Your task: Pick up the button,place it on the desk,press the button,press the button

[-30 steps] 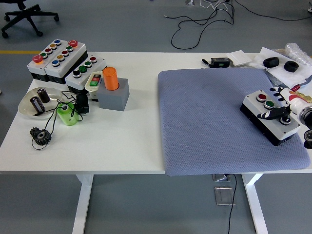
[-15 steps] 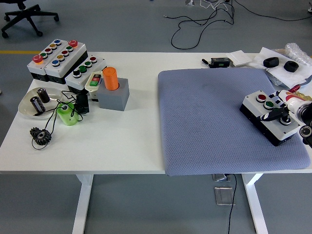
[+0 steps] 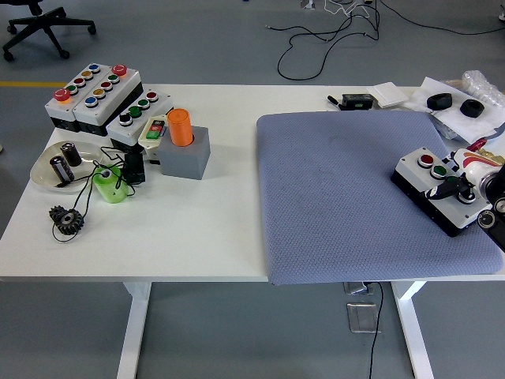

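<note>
Button box [image 3: 435,185] lying flat on the blue mat [image 3: 347,189] at roughly 3 o'clock on the bench [image 3: 197,229] — pick-up apparently just starting, placing still to come. Right hand [image 3: 461,183] over its near end, one dark finger curled onto the top, grasping nothing. Presses — whether begun, and the count, impossible to tell.
</note>
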Robot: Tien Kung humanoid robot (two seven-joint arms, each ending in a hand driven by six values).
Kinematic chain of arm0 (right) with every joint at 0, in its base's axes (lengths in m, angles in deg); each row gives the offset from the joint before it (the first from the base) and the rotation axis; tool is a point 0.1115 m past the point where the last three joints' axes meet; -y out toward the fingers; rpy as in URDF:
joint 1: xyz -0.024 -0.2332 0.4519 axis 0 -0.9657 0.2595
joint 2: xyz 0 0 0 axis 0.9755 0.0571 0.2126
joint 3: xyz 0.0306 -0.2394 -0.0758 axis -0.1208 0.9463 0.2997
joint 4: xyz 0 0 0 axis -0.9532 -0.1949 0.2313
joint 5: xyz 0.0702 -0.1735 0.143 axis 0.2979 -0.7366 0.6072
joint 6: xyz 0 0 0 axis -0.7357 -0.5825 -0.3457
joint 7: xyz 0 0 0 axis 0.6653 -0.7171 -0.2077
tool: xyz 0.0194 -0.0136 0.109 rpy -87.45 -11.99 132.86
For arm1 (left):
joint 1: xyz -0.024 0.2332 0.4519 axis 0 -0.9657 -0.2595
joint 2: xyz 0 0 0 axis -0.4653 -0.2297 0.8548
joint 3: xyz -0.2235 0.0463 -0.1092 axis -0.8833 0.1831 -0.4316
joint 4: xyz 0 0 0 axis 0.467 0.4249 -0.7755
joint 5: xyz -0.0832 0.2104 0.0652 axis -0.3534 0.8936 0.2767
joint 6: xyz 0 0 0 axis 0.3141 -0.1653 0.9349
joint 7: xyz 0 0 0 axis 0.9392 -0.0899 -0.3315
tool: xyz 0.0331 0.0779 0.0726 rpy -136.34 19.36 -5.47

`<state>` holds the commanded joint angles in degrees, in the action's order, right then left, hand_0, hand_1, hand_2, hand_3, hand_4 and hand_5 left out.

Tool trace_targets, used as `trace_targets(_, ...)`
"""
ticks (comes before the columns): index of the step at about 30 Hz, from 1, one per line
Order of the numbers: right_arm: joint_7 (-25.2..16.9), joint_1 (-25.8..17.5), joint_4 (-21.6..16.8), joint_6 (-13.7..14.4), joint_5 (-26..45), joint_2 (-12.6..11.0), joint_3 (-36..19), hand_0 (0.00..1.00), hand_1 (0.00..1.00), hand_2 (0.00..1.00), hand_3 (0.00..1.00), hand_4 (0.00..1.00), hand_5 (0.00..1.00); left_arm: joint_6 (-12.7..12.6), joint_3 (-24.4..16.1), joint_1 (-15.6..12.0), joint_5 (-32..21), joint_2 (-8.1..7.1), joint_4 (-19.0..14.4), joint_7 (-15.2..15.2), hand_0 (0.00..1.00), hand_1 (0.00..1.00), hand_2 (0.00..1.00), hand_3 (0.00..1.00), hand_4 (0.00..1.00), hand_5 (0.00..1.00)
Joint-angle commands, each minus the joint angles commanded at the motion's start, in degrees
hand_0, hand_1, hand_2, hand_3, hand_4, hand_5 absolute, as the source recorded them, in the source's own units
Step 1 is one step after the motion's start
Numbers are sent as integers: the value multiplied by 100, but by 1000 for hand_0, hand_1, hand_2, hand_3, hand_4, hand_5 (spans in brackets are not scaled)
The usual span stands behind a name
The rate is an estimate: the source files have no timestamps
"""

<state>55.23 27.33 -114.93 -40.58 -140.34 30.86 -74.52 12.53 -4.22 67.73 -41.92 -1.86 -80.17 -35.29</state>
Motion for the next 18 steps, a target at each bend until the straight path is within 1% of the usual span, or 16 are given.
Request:
trace_targets(2, 16, 30, 15, -17, -25, -34, 90, 426, 229, 241, 413, 770, 3, 0, 6, 2, 10, -3, 0, 3, 623, 572, 546, 526, 305, 998)
trace_targets(3, 35, 46, 26, 65, -16, -55, 160, 426, 229, 241, 413, 770, 3, 0, 3, 2, 14, -2, 1, 5, 623, 572, 546, 526, 305, 998)
trace_targets(4, 43, 52, 30, 103, -12, -63, 189, 404, 153, 183, 356, 589, 2, 0, 1, 2, 15, -2, 2, 5, 622, 571, 546, 525, 304, 998)
trace_targets(7, 36, 58, 24, 461, -51, -134, 319, 404, 153, 183, 356, 589, 2, -1, -11, 5, 13, 3, 2, 5, 622, 571, 546, 525, 304, 998)
trace_targets(10, -71, 60, -9, 664, -57, -215, 396, 404, 153, 183, 356, 589, 2, 0, -27, 14, 25, 4, 0, 9, 622, 571, 546, 525, 304, 998)
trace_targets(11, -163, 61, -29, 742, -35, -254, 425, 347, 85, 142, 311, 502, 2, 0, -35, 15, 29, 4, 0, 8, 622, 571, 545, 522, 305, 998)
trace_targets(15, -445, 46, -206, 964, 51, -413, 511, 347, 85, 142, 311, 502, 2, -2, -58, 29, 40, 2, 1, 6, 622, 571, 545, 522, 305, 998)
trace_targets(16, -562, 33, -285, 1062, 121, -474, 557, 347, 85, 142, 311, 502, 2, -3, -62, 35, 45, 0, 1, 7, 622, 571, 545, 522, 305, 998)
trace_targets(17, -609, 29, -312, 1099, 145, -495, 573, 307, 42, 111, 294, 431, 2, -3, -63, 38, 47, -1, 1, 7, 622, 569, 544, 522, 305, 998)
trace_targets(18, -702, 18, -376, 1169, 199, -547, 617, 307, 42, 111, 294, 431, 2, -5, -68, 40, 53, -2, 1, 7, 622, 569, 544, 522, 305, 998)
